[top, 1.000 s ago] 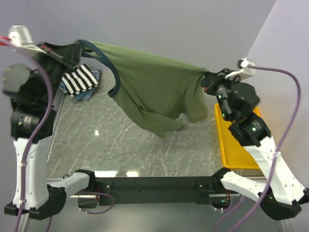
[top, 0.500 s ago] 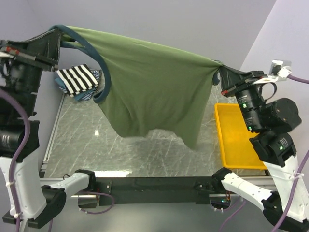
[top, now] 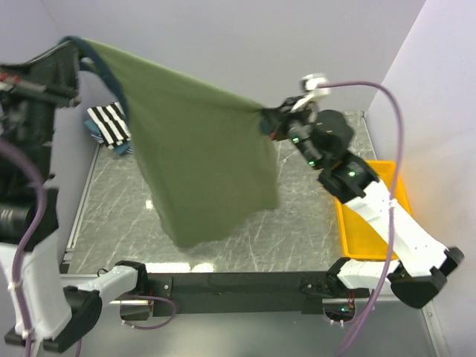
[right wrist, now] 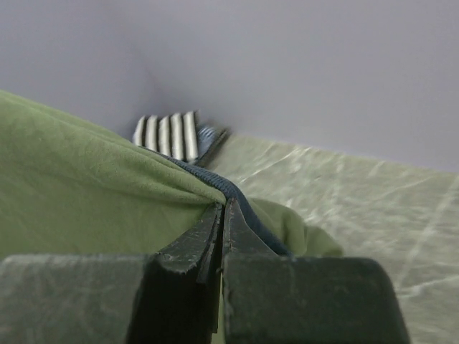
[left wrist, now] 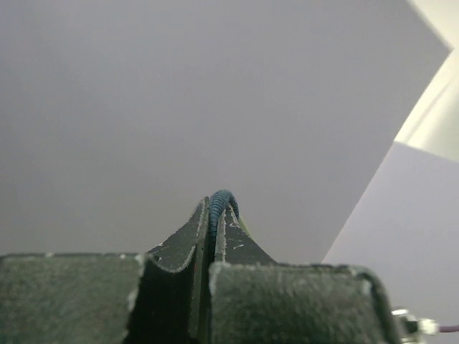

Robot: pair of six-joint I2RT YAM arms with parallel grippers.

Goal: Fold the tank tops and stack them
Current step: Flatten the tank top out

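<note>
Olive green sleeveless cloth tank top [top: 197, 163]: hung spread in the air between both arms, with the bottom edge dangling above the grey marbled worktop [top: 297, 230]. Looked like the spread-and-lay-down step ahead of folding. Best done by bringing the two gripped corners level, holding the top edge taut, then lowering hem-first and drawing the cloth out flat and crease-free. Best laid short of the yellow plastic tray [top: 351, 239] on the right and of the folded black-and-white striped tank top [top: 110, 125] in the far left corner. Left tool [left wrist: 213, 218]: pinched fully together on the navy ribbed trim [left wrist: 221, 199], with nothing else touched. Right tool [right wrist: 222, 215]: clamped tight on a bunched green edge and its navy binding, up off the worktop.
</note>
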